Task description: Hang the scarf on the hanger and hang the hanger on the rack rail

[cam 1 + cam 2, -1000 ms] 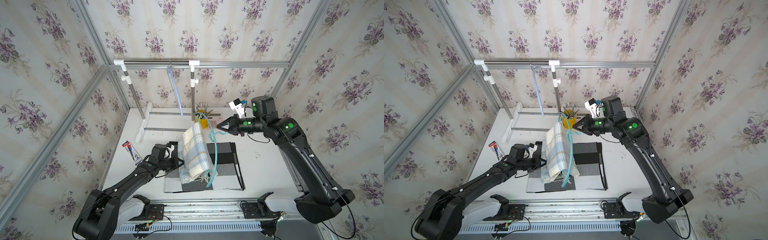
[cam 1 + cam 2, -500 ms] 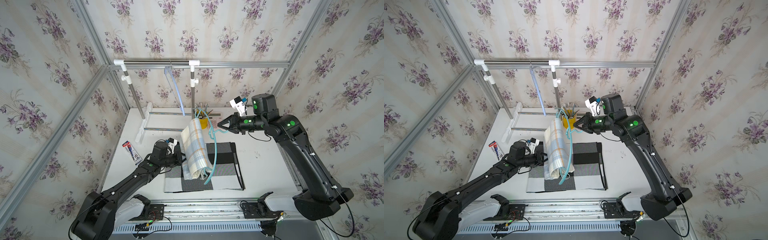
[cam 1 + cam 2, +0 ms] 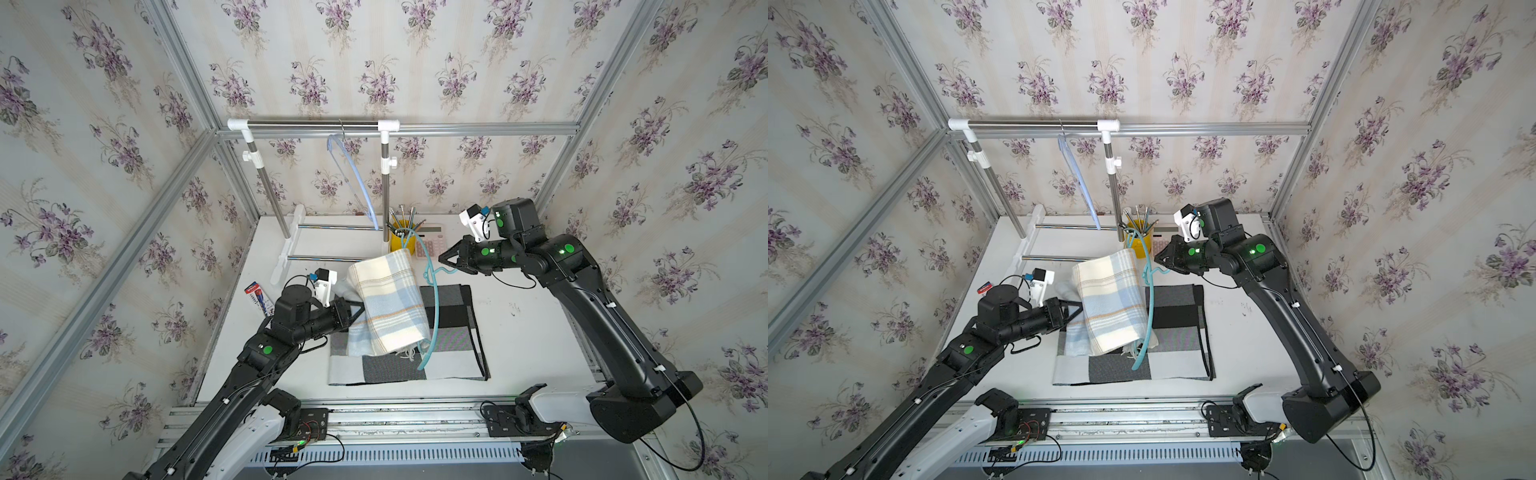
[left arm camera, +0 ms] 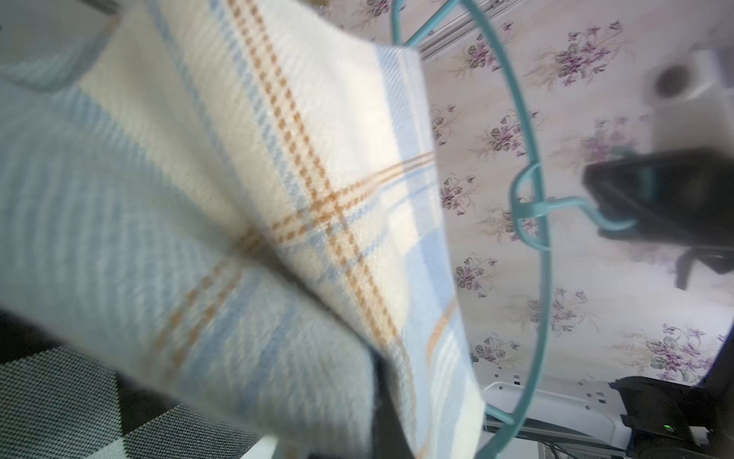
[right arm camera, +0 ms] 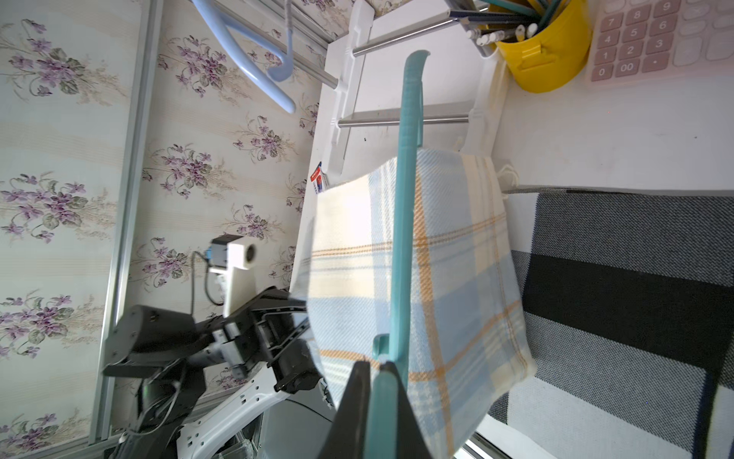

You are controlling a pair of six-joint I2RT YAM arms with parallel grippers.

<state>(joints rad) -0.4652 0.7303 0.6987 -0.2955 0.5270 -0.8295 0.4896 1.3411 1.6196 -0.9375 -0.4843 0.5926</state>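
Where hanger [image 5: 403, 238] ends, pencil cup [image 5: 548, 51] (yellow) stands.

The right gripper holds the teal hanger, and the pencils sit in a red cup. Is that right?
Not quite: the cup is yellow, not red, as the right wrist view shows. The right gripper does hold the teal hanger.

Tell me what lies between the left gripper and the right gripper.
The plaid scarf and the teal hanger fill that stretch, seen in both top views.

Plaid scarf [image 5: 468, 278] behind teal hanger [image 5: 404, 222]
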